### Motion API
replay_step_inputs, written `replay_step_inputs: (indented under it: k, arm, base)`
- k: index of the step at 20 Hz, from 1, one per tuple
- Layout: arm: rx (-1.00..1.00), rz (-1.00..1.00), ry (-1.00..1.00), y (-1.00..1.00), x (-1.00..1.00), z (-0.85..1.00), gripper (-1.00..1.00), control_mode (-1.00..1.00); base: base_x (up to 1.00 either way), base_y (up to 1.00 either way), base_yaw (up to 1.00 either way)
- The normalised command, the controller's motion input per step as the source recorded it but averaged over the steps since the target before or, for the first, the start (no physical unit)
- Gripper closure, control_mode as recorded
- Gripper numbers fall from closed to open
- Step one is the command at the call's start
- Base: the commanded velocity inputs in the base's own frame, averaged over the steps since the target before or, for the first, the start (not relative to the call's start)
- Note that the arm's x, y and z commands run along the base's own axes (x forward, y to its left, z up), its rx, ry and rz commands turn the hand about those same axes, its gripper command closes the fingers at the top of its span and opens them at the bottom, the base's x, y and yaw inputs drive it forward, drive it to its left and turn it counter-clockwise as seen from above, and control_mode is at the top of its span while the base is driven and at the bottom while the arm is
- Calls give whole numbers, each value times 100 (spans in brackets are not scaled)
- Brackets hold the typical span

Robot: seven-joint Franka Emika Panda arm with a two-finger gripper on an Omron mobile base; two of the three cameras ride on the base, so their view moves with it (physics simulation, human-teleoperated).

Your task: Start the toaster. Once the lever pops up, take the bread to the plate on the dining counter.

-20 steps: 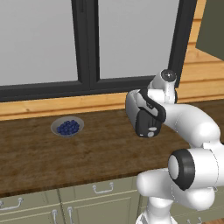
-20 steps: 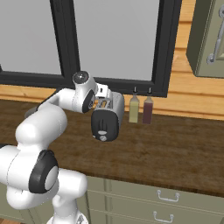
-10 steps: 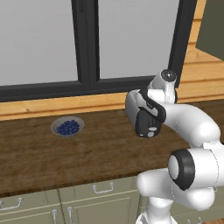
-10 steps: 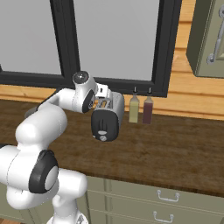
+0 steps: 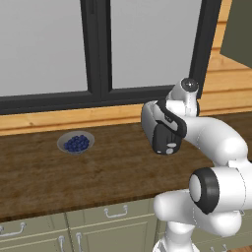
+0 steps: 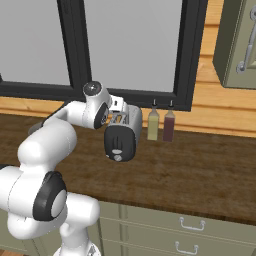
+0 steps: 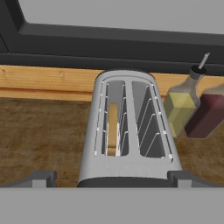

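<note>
Nothing has moved since the earlier frame: my gripper [image 7: 112,180] still hangs spread wide above the rounded silver toaster [image 7: 127,131], just below me on the wooden counter [image 7: 39,131]. The tan bread slice [image 7: 112,127] sits in its left slot. To start it I should lower a fingertip squarely onto the lever; that black end face lies in plain sight of both base cameras.

The bread [image 7: 112,127] sits in the toaster's [image 7: 129,131] left slot beside two bottles [image 7: 192,111].

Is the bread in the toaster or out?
In. The bread stands sunk in the left slot of the toaster, seen from the hand view; the right slot is empty.
</note>
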Motion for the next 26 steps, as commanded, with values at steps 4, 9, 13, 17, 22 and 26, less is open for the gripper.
replay_step_inputs:
  k: [4,9,13,17,22,26]
  arm:
    - [0,0,0,0,0,0,-100,-100]
    - [0,0,0,0,0,0,-100,-100]
    - [0,0,0,0,0,0,-100,-100]
    - [0,0,0,0,0,0,-100,-100]
    - [0,0,0,0,0,0,-100,-100]
    - [0,0,0,0,0,0,-100,-100]
  base:
    - [0,0,0]
    - [0,0,0]
    - [0,0,0]
    - [0,0,0]
    - [0,0,0]
    - [0,0,0]
